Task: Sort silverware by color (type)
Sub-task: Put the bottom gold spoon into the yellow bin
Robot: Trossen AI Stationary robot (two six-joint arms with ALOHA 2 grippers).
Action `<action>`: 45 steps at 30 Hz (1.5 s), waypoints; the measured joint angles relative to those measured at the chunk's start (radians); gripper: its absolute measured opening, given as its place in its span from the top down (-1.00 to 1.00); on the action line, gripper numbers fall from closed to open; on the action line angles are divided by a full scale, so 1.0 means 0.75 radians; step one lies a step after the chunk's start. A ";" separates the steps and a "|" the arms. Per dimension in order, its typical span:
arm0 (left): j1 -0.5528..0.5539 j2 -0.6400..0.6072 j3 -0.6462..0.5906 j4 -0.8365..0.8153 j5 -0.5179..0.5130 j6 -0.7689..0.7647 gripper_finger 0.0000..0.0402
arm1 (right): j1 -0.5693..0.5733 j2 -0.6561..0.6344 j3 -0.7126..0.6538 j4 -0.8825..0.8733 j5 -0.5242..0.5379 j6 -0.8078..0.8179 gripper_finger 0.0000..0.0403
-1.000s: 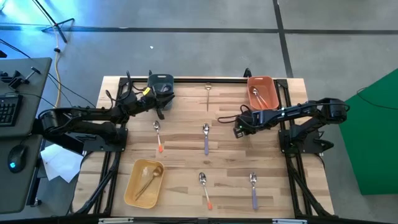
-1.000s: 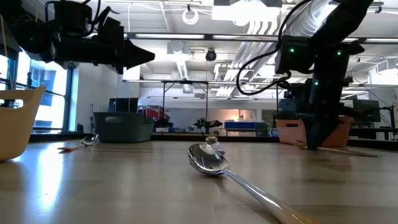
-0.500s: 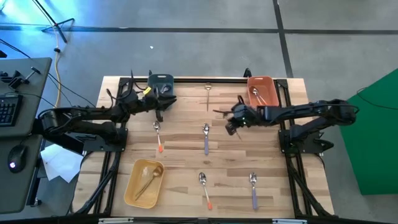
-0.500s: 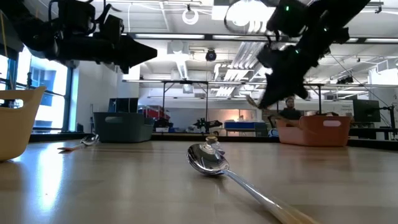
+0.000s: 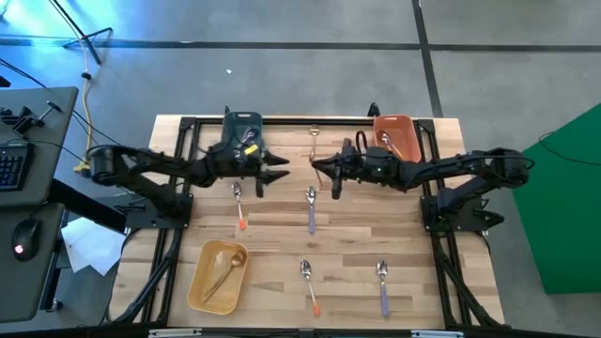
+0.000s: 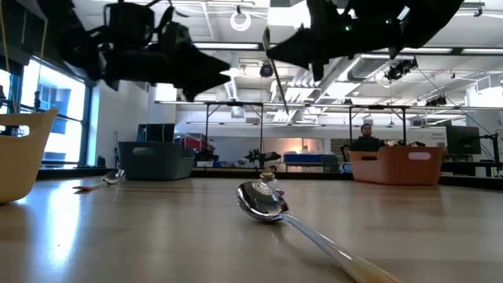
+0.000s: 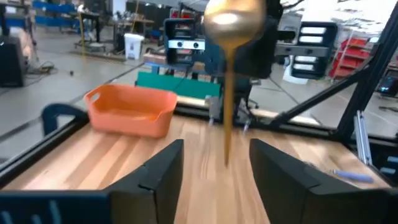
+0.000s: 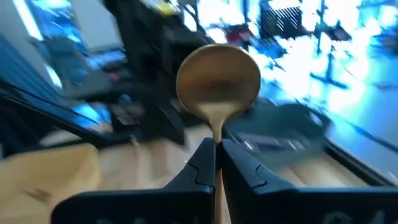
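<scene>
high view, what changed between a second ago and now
The right gripper swung from beside the orange bin toward the table's middle, shut on a gold spoon. The left gripper left the dark bin, reached toward the gold spoon and opened. Table cutlery stayed put.

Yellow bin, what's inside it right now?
In the high view the yellow bin holds gold silverware lying diagonally, looking like one or two pieces. In the low view only the bin's wall shows, so its contents are hidden there.

Gold spoon [image 8: 217, 79] upright mid-air; other silverware [image 5: 311, 208] lies flat on wood.
</scene>
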 joint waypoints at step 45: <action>-0.116 0.050 0.452 -0.593 0.114 0.178 0.97 | -0.056 -0.232 0.001 -0.045 0.113 -0.257 0.37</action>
